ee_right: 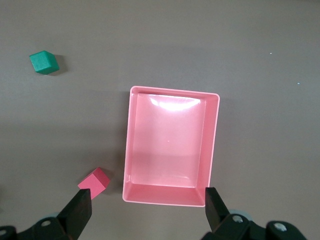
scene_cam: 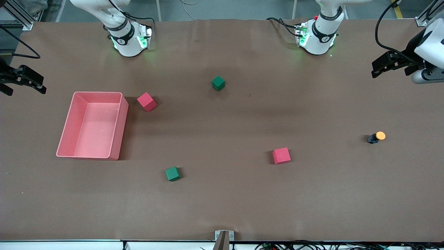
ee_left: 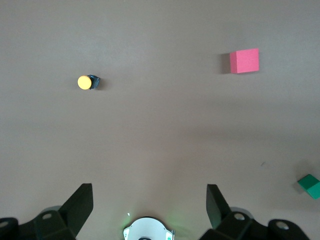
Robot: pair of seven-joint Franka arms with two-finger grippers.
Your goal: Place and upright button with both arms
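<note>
The left gripper [scene_cam: 376, 69] hangs in the air at the left arm's end of the table, its two black fingers [ee_left: 77, 207] spread wide with nothing between them. The button [scene_cam: 376, 137] lies on its side on the brown table [scene_cam: 222, 201] nearer the front camera than that gripper, orange cap pointing toward the table's end. The right gripper [scene_cam: 26, 81] waits up at the right arm's end, its jaws likewise apart and empty; most of that arm is cut off by the frame edge.

Near it sits a pink bin [scene_cam: 69, 121], holding nothing. A red cube [scene_cam: 146, 101] rests just beside the bin's corner. A green cube [scene_cam: 218, 83] sits mid-table, a second green cube [scene_cam: 172, 173] nearer the camera, and another red cube [scene_cam: 281, 155] toward the button.
</note>
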